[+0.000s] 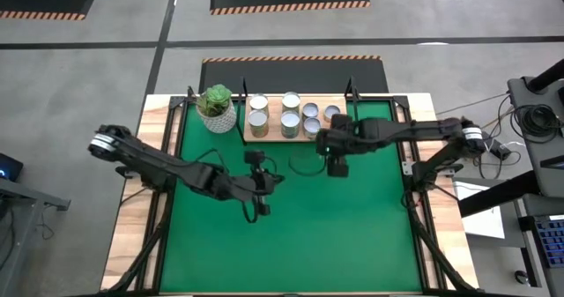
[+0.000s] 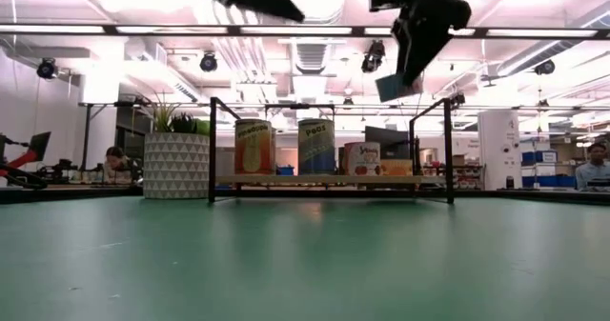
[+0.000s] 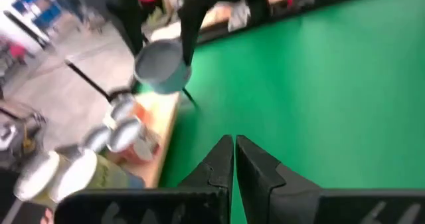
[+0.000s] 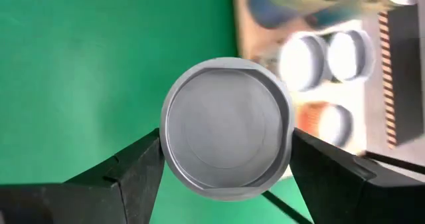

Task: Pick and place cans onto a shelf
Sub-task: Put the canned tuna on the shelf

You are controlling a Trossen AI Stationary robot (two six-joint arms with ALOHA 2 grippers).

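While gripped by right pincer, can apparently clears shelf.

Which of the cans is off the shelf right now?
The can clamped in the right gripper, held in the air above the green mat just beside the shelf. The other cans all stand on the shelf board.

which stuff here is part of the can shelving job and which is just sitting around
Part of the job:
- held can, between the right gripper fingers, above the mat
- cans on the shelf
- shelf

Just there:
- potted plant, beside the shelf
- left gripper, shut, empty, over the green mat
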